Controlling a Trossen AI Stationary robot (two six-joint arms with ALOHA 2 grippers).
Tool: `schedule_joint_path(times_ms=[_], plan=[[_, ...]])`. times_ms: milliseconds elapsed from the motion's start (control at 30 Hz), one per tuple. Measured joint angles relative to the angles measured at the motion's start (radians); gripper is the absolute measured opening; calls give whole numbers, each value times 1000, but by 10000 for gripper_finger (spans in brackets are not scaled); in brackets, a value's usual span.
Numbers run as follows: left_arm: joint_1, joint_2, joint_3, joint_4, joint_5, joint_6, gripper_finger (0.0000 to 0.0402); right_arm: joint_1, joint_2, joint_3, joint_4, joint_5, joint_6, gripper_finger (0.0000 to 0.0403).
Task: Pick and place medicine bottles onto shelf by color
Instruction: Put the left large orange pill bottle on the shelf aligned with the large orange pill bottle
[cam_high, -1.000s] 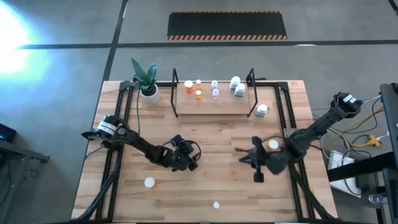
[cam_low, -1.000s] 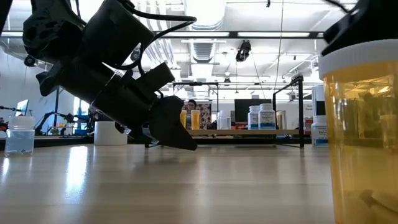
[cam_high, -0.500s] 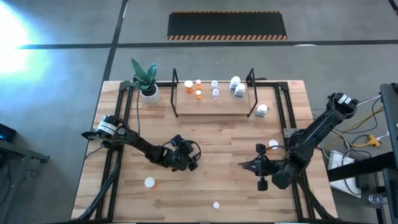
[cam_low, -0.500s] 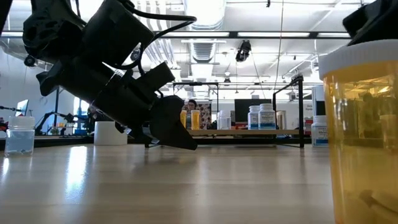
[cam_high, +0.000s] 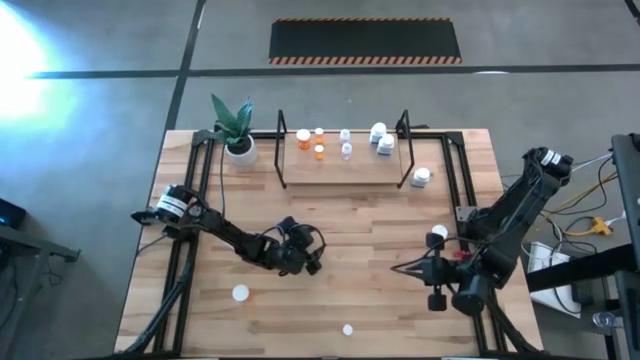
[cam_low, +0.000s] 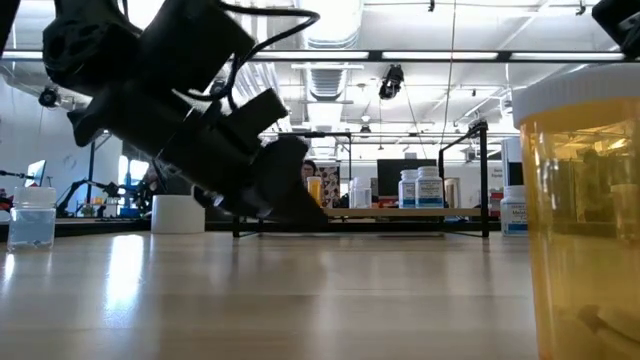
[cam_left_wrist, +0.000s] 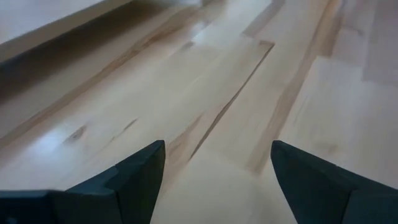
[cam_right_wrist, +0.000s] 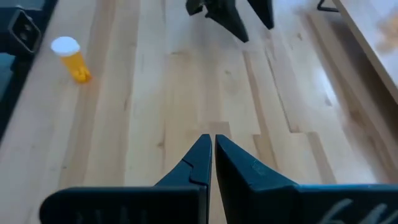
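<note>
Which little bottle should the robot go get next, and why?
Probably the right gripper should open and turn toward the orange bottle standing loose on the table. Its fingers are shut and empty, and that bottle is not yet on the shelf.

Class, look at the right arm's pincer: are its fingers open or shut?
Shut. In the right wrist view the right pincer shows its two dark fingers pressed nearly together, with nothing between them, above bare table.

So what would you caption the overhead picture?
Two arms over a table: left gripper open mid-table, right gripper shut and empty, medicine bottles on the shelf.
</note>
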Motion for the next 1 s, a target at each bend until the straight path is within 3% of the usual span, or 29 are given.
schedule_joint_path(times_ms=[133,200,333,433,600,767,1000], plan=[[5,0,45,25,2,22,276,5,21,-6,13,8,0,12],[9,-6,83,51,9,124,276,4,39,-7,15,18,0,12],[5,-55,186,31,167,439,276,4,87,-9,21,32,0,12],[-12,-109,271,-120,282,544,276,5,126,-6,23,32,5,12],[-40,-197,389,-453,319,458,276,9,185,-3,28,8,34,12],[-41,-269,377,-481,328,312,276,15,231,-2,35,2,47,12],[-41,-281,372,-473,294,343,276,15,241,-2,37,-3,45,12]])
